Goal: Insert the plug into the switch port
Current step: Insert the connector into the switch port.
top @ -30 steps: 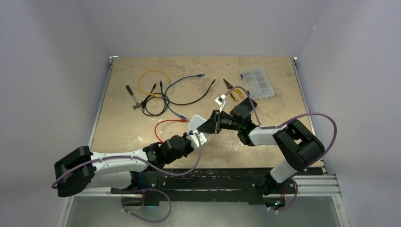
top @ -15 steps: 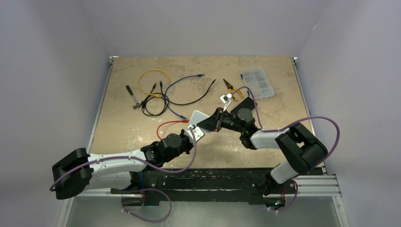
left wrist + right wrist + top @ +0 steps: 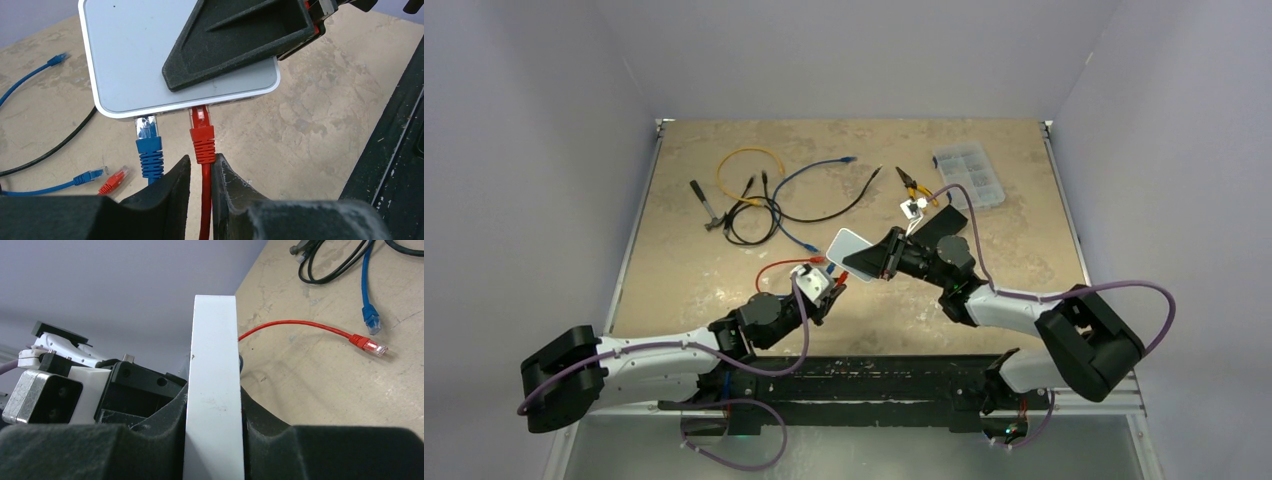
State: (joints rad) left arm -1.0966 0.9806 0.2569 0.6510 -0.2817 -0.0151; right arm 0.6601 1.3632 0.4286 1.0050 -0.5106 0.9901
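Note:
The white switch point(image 3: 150, 60) is held up off the table, edge-on in the right wrist view point(image 3: 214, 340), with my right gripper point(image 3: 876, 256) shut on its flat faces. A red plug point(image 3: 202, 135) sits in one port on the switch's lower edge, and a blue plug point(image 3: 148, 145) sits in the port beside it. My left gripper point(image 3: 201, 162) is just below the red plug. Its jaws are slightly apart around the red cable point(image 3: 205, 200), with a gap on the left side. In the top view the left gripper point(image 3: 827, 284) is close under the switch point(image 3: 849, 243).
Loose red point(image 3: 367, 343) and blue point(image 3: 371, 320) plug ends lie on the table under the switch. Farther back are a yellow cable coil point(image 3: 749, 160), black cables point(image 3: 754, 215), a small hammer point(image 3: 707, 205), pliers point(image 3: 914, 187) and a clear parts box point(image 3: 969, 175).
The left gripper's jaws have loosened off the red cable and the arm has moved up. The right arm has lifted the switch higher.

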